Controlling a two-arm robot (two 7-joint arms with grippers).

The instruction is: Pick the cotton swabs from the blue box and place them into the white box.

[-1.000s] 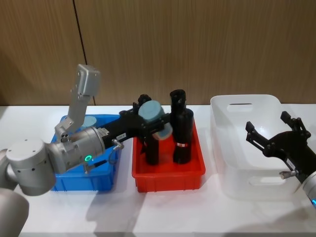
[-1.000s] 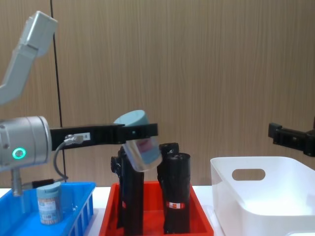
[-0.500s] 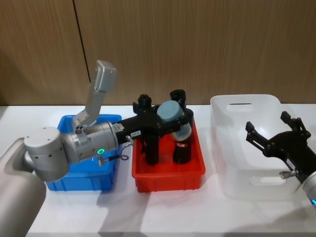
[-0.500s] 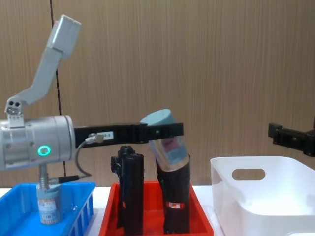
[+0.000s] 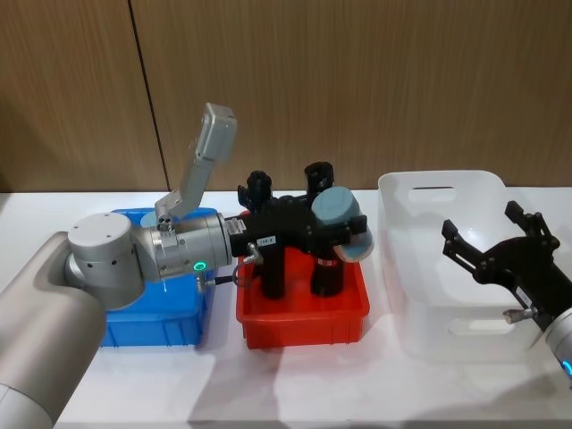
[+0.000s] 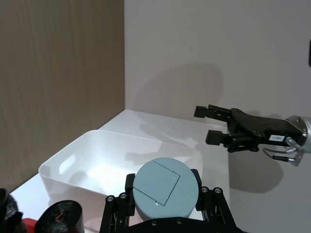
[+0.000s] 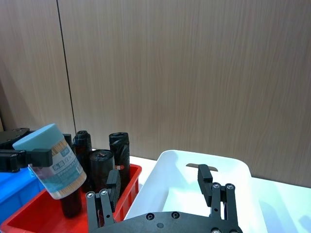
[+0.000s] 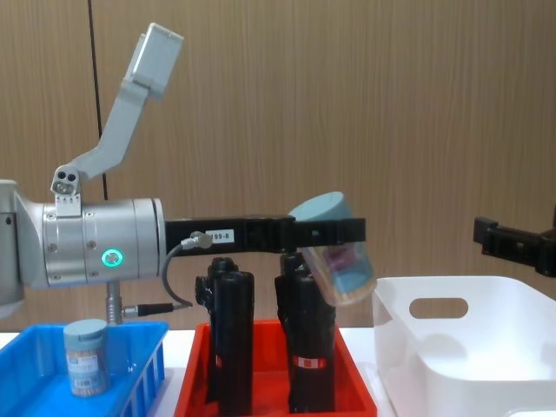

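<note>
My left gripper (image 5: pixel 342 229) is shut on a cotton swabs tub (image 5: pixel 340 217), clear with a pale blue lid. It hangs tilted above the right end of the red tray, just short of the white box (image 5: pixel 444 181). From the side, the tub (image 8: pixel 335 257) hangs at about the height of the white box's (image 8: pixel 460 352) rim. A second cotton swabs tub (image 8: pixel 85 357) stands in the blue box (image 8: pixel 135 382). My right gripper (image 5: pixel 481 222) hovers open over the white box's right half. The left wrist view shows the tub's lid (image 6: pixel 164 192) and the white box (image 6: pixel 68 167) beyond it.
A red tray (image 5: pixel 299 327) sits between the blue box (image 5: pixel 147 319) and the white box, holding tall black cylinders (image 5: pixel 273 268). My left arm's body covers much of the blue box. A wooden wall closes off the back of the table.
My left gripper has carried the tub to the right, from above the red tray's left side to its right end beside the white box. The right arm has not moved.
</note>
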